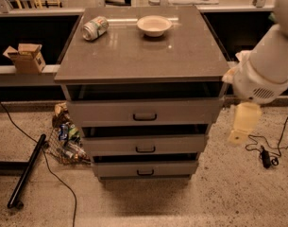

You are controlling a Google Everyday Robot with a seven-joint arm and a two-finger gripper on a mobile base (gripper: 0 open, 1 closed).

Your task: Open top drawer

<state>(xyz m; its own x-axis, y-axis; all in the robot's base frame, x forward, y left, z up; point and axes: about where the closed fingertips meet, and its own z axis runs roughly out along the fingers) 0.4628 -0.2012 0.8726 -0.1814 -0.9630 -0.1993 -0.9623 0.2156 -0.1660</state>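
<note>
The top drawer point(110, 111) is the tallest and widest grey front of the cabinet, with a small dark loop handle point(144, 117) at its centre. A dark gap shows above its front panel, under the cabinet top point(143, 56). Two shorter drawer fronts point(144, 145) point(144, 169) sit below it. My gripper point(238, 137) is a pale yellowish part hanging below the white arm point(264, 72). It is to the right of the cabinet, level with the top drawer and apart from it, well right of the handle.
A crushed can point(95, 28) and a white bowl point(154, 25) lie on the cabinet top. A cardboard box point(26, 57) sits on a ledge at the left. A net bag of rubbish point(65, 138) and a black pole point(26, 170) lie on the floor left. Cables point(264, 155) lie at the right.
</note>
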